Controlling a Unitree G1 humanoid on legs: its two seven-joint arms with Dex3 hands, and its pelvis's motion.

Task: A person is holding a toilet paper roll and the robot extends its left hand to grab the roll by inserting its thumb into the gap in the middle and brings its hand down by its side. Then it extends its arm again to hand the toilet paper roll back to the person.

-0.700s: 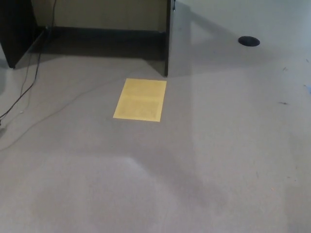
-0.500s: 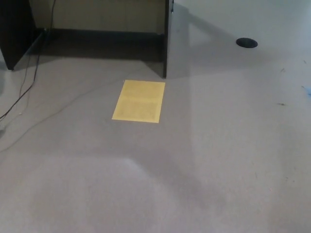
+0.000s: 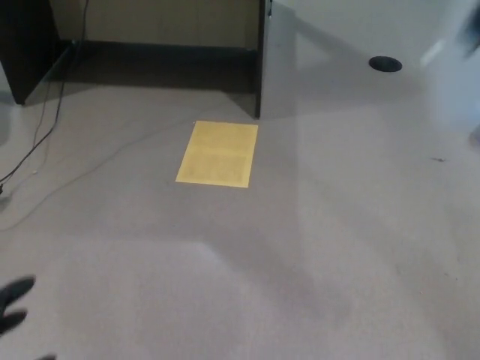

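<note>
Only the black fingertips of the left hand (image 3: 15, 304) show, at the lower left edge of the view, raised well above the grey floor (image 3: 247, 262) and well apart from the yellow sheet (image 3: 217, 154), down and to its left. Two dark blurred fingers (image 3: 19, 287) lie apart. The toilet paper roll is not visible.

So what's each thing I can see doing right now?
Left hand: dark fingertips just poking in at the lower left edge, holding nothing visible.
Yellow sheet: lying flat on the floor.
Cables: trailing loose across the floor.
Round black spot: flat on the floor.
Blurry shape: too blurred to tell.
</note>
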